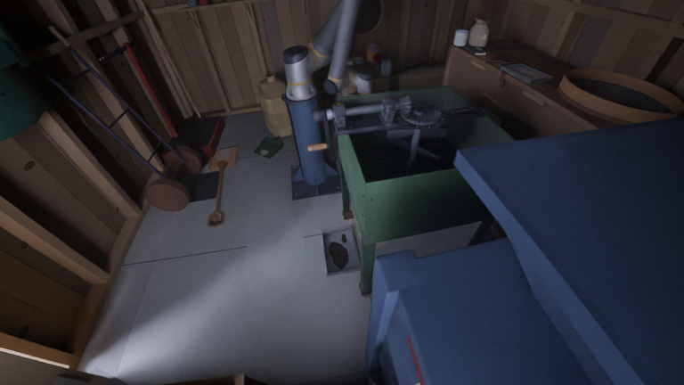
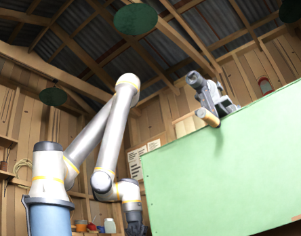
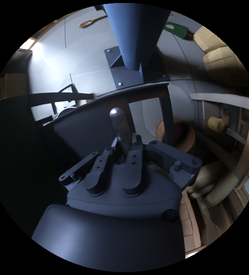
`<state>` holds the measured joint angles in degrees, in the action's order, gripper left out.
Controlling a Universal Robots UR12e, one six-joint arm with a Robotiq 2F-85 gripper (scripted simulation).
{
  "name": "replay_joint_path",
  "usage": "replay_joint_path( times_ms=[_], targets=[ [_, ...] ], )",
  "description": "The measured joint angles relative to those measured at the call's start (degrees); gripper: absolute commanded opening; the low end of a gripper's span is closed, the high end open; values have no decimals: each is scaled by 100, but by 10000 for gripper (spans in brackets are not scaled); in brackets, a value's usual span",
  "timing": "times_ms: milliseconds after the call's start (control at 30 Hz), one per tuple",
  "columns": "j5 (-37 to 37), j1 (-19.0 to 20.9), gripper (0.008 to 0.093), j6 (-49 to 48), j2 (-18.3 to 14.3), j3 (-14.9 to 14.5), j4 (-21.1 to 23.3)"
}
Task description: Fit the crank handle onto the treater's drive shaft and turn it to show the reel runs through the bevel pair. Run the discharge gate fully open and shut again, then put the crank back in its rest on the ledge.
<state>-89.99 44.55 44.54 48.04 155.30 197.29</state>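
Note:
My gripper (image 3: 124,143) is hidden behind the green treater box (image 1: 408,179) in the side camera and only its base shows at the bottom of the second side camera. Low behind the box, it is closed on a grey metal lever, the discharge gate handle (image 3: 119,125), which stands up between the fingers. The crank handle (image 1: 318,147) with its wooden grip (image 2: 207,117) sits on the drive shaft (image 1: 353,110) at the box's left end. The bevel pair (image 1: 416,113) lies over the open top of the box.
The box's rear wall (image 3: 89,128) and leg (image 3: 167,120) stand close ahead of the gripper. My blue pedestal (image 1: 308,144) is just beyond. Sacks (image 3: 212,179) and a jug (image 1: 275,103) lie to the side. A large blue machine (image 1: 555,260) fills the near right.

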Motion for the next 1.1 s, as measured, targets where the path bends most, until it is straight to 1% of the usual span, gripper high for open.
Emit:
replay_joint_path(
  times_ms=[200,567,1100],
  targets=[
    [0,0,80,0,0,0,-1],
    [-13,21,80,25,-25,12,70],
    [-15,167,80,172,-55,54,141]
  ],
)
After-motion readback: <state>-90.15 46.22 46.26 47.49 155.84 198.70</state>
